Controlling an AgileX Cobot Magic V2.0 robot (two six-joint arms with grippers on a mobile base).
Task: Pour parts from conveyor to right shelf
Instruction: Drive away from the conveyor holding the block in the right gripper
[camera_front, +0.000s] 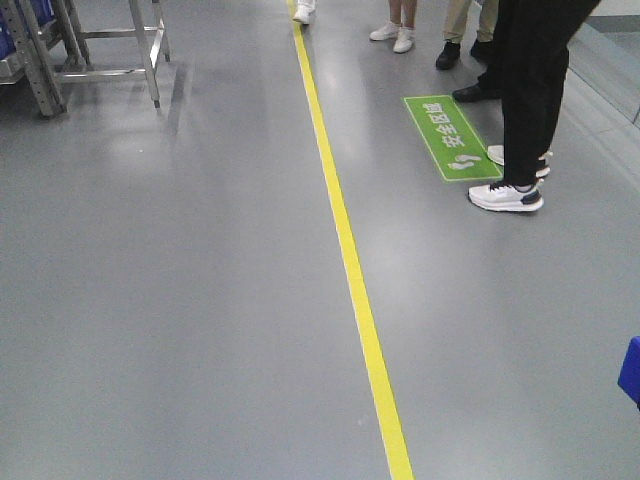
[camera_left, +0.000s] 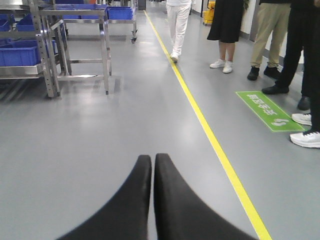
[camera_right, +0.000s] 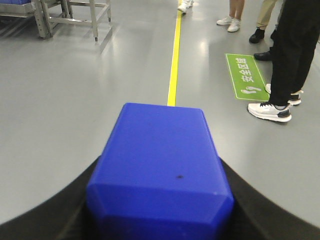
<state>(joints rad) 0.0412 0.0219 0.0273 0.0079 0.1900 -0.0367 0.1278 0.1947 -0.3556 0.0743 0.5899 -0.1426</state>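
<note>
A bright blue block, one of the parts (camera_right: 160, 165), fills the lower middle of the right wrist view. My right gripper (camera_right: 160, 200) is shut on it, with a black finger pressed against each side. One corner of the blue part (camera_front: 631, 370) shows at the right edge of the front view. My left gripper (camera_left: 152, 158) is shut with nothing in it, its black tips touching above the bare grey floor. A steel-framed shelf (camera_left: 42, 70) holding deep blue bins (camera_left: 20, 52) stands far off at the left. The conveyor is out of view.
A yellow floor line (camera_front: 345, 250) runs away from me. A green floor sign (camera_front: 450, 135) lies to its right, and several people stand around it, the nearest in black trousers and white shoes (camera_front: 506, 195). A steel frame table (camera_left: 75, 40) stands beside the rack.
</note>
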